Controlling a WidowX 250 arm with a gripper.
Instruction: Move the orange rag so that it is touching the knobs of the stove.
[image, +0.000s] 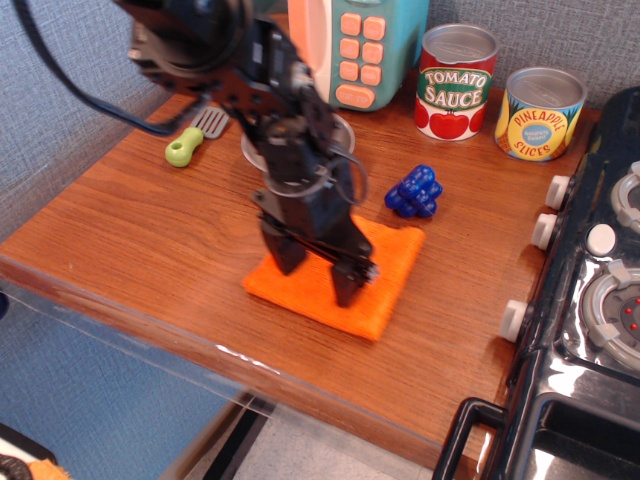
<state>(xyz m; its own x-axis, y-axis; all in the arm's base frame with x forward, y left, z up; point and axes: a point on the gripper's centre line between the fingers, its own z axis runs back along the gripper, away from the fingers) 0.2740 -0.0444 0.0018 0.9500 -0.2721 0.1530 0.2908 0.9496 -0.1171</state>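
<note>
The orange rag (392, 262) lies flat on the wooden counter, near its front edge and about midway along it. My black gripper (316, 278) stands on top of it with its two fingers spread apart, tips pressed down on the cloth. The glossy black stove (590, 400) is at the right. Its three white knobs (543, 230) line its left side edge. The rag's right corner is well short of the knobs, with bare wood between them.
A blue toy cluster (415, 192) sits just behind the rag's right corner. The steel bowl (343, 128) is mostly hidden behind my arm. A teal toy microwave (365, 50), a tomato sauce can (456, 82) and a pineapple can (541, 113) line the back. A green-handled spatula (190, 140) lies at the left.
</note>
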